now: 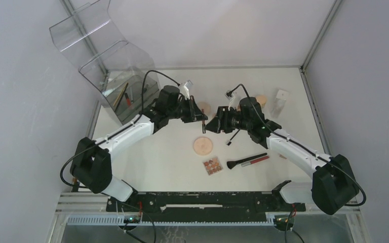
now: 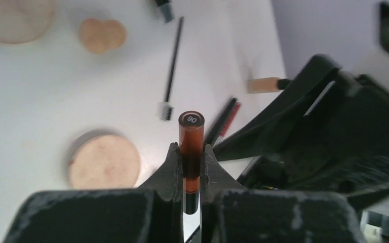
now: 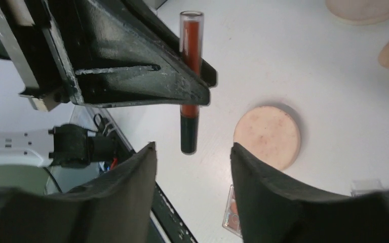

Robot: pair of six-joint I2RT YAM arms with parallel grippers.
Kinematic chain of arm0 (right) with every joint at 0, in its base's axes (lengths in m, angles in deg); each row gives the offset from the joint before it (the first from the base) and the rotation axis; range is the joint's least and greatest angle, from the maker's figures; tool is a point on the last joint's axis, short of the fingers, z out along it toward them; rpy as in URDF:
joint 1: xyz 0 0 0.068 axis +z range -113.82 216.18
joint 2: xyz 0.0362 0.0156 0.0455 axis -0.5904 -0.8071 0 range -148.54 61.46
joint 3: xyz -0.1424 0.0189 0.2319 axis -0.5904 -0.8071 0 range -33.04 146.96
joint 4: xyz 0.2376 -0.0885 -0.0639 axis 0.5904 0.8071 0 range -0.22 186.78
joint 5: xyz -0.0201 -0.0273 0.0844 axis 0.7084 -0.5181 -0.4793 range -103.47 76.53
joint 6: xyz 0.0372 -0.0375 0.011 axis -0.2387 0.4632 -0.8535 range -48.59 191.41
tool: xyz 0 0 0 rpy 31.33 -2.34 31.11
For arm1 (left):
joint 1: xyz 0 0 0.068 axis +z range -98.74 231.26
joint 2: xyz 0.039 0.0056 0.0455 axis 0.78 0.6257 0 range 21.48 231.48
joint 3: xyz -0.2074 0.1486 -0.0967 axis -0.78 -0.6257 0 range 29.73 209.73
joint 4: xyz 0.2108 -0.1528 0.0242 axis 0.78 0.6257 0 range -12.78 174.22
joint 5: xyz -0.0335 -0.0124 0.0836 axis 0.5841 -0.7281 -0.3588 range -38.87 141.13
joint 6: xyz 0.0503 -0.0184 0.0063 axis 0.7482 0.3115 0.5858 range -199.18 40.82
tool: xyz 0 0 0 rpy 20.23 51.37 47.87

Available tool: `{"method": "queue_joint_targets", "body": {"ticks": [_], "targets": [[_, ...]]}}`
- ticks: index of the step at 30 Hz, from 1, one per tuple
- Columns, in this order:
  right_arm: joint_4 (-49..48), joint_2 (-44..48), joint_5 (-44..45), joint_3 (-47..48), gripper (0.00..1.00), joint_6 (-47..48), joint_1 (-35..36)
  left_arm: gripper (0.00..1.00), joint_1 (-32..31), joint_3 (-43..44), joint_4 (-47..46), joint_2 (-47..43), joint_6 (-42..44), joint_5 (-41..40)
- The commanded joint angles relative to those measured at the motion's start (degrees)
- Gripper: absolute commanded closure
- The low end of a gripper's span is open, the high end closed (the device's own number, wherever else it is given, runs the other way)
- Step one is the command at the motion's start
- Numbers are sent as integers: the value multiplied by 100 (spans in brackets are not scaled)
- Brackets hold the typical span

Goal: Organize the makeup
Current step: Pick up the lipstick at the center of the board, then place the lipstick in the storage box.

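Pinching the red tube tight, the left tool holds it up above the table in the middle of the top view, maybe to carry it to the clear box, while the right tool is open and empty beside it

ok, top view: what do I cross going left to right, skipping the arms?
organizer → powder disc → brush. The palette overlaps the disc, so it is left out.

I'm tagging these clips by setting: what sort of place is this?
Probably a lab test cell: white table, grey wall panels around it, left arm and right arm bolted at its edge.
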Motion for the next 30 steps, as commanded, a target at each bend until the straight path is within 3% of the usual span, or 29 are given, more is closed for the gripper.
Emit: {"method": "queue_joint_targets", "body": {"ticks": [1,5,9,13,17,25,28,30], "targets": [[85,473,740,50,33,69,18,100,200,1093,1934,-127,1830,-868],[476,851,1299,53,30,228,-116,100,423,2549,4098,-66,3903,-2545],[709,1060,1330,-18,30,284,-485,100,462,3143,5049,-161,5451,-4728],[720,1122,1092,-132,31,232,-837,100,547,2893,4498,-456,6387,-6340],[853,1166,998,-130,31,265,-1010,100,1005,3016,3922,-164,7099,-7100],[1366,1567,1202,-203,31,304,-1481,100,1722,2915,2398,587,7845,-7229],[1781,1683,1704,-198,31,210,-1618,99,1852,2780,1826,851,7992,-7518],[2183,1699,2305,-196,30,57,-1638,62,1911,2816,1790,1056,8014,-7664]]}}
